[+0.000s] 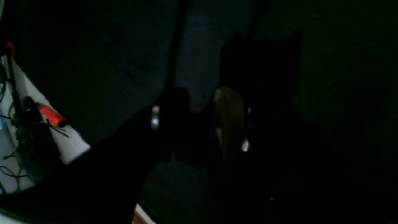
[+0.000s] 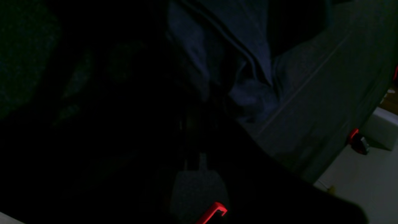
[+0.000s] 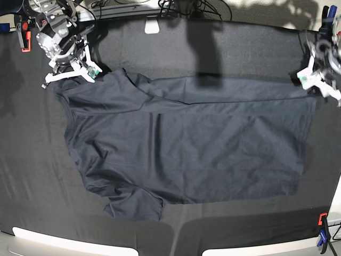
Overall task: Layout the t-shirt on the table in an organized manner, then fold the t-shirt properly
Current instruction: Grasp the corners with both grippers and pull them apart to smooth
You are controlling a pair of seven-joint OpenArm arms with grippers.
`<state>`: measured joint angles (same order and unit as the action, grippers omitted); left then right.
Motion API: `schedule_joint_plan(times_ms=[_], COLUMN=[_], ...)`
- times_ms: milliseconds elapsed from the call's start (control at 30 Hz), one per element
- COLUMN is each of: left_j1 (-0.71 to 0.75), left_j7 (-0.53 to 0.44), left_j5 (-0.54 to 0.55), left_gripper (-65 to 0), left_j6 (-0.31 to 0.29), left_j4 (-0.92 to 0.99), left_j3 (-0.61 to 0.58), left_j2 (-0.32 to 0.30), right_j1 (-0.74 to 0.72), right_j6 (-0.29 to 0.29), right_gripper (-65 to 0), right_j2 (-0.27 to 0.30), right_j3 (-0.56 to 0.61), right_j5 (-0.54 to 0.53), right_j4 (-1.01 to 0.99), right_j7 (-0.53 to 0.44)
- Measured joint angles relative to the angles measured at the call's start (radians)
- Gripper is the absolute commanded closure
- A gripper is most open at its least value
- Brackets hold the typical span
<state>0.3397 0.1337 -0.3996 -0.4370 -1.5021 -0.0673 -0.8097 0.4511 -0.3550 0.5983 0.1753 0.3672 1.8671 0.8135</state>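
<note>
One t-shirt (image 3: 186, 144) lies spread nearly flat across the middle of the table (image 3: 32, 176). Two grippers work it: the right gripper (image 3: 72, 72) is clenched on its upper-left corner, the left gripper (image 3: 311, 80) is released at its upper-right corner.

Base looks straight down; both wrist views sit close over the t-shirt (image 3: 186, 144).

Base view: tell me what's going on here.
Two robot arms are spreading a dark navy short-sleeved cotton t-shirt across the black cloth-covered table. The right gripper is shut on the shirt's top corner near the sleeve. The left gripper is at the opposite top corner, jaws apart. No fold made yet.
</note>
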Motion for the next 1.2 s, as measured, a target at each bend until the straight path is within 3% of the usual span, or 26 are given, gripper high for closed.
schedule_joint_plan(times_ms=[100,267,533,800,967,1200], left_j1=[-0.004,-0.004,0.003,0.206,0.28,0.344], left_j7=[-0.004,-0.004,0.106,0.113,0.149,0.169], left_j5=[0.003,0.01,0.164,0.212,0.217,0.249], left_gripper=[-20.3,0.0,0.0,0.0,0.0,0.0], left_j6=[0.0,-0.001,-0.001,0.006,0.005,0.016], left_j4=[0.025,0.036,0.036,-0.073,-0.122,-0.14], left_j3=[0.0,-0.001,-0.002,-0.004,-0.001,0.002], left_j2=[0.0,0.0,-0.003,-0.134,-0.149,-0.152], right_j1=[0.0,0.0,0.003,0.141,0.249,0.364], right_j6=[0.0,0.0,-0.019,-0.018,0.038,0.042], right_gripper=[0.0,0.0,0.0,0.0,0.0,0.0], right_j2=[0.0,0.0,0.013,0.167,0.253,0.272], right_j3=[0.0,0.0,0.002,0.002,0.005,0.003], right_j5=[0.0,0.0,-0.001,-0.001,-0.002,0.001], right_j4=[0.0,0.0,0.0,0.041,0.098,0.155], right_j7=[0.0,0.0,-0.001,-0.008,-0.013,-0.006])
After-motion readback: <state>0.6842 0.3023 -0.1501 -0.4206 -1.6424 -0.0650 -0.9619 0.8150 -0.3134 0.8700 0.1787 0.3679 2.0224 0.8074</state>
